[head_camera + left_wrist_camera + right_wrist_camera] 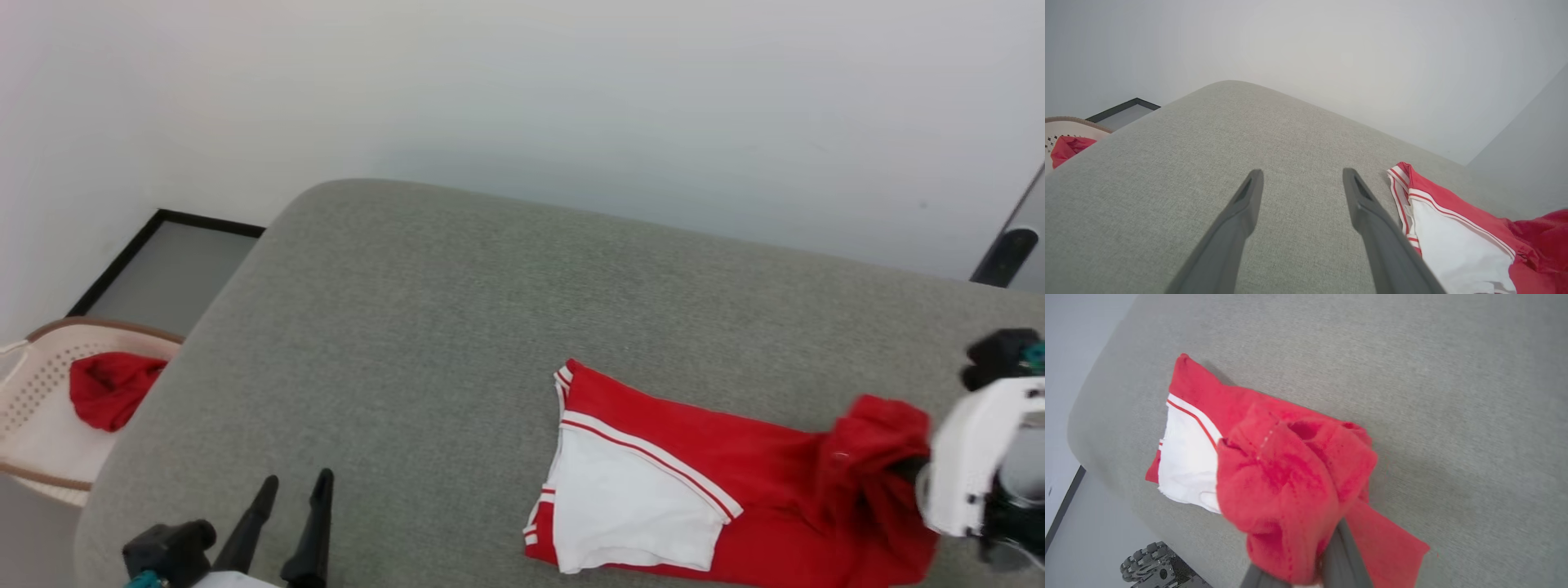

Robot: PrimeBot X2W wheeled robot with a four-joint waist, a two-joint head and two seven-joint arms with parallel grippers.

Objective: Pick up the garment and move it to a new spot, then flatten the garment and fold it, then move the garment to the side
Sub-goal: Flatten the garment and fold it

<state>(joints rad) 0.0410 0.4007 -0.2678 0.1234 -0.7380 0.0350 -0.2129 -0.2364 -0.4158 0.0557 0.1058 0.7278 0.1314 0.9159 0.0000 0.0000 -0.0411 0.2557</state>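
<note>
Where right fingers (1345,555) grip, garment (702,457) bunches, left fingers (1237,228) spread

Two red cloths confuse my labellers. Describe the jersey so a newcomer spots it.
On the grey cushion, look right, by the right gripper. The garment lies there, one end bunched at that gripper. Unlike the plain red cloth in the basket, it has a white sleeve with striped trim.

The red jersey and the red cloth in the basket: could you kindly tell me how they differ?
The red jersey has a white sleeve with striped trim; the red cloth is plain. The jersey lies spread on the grey padded surface, one end bunched at the right gripper; the cloth sits crumpled in the perforated basket. The jersey looks larger. Both are red fabric.
</note>
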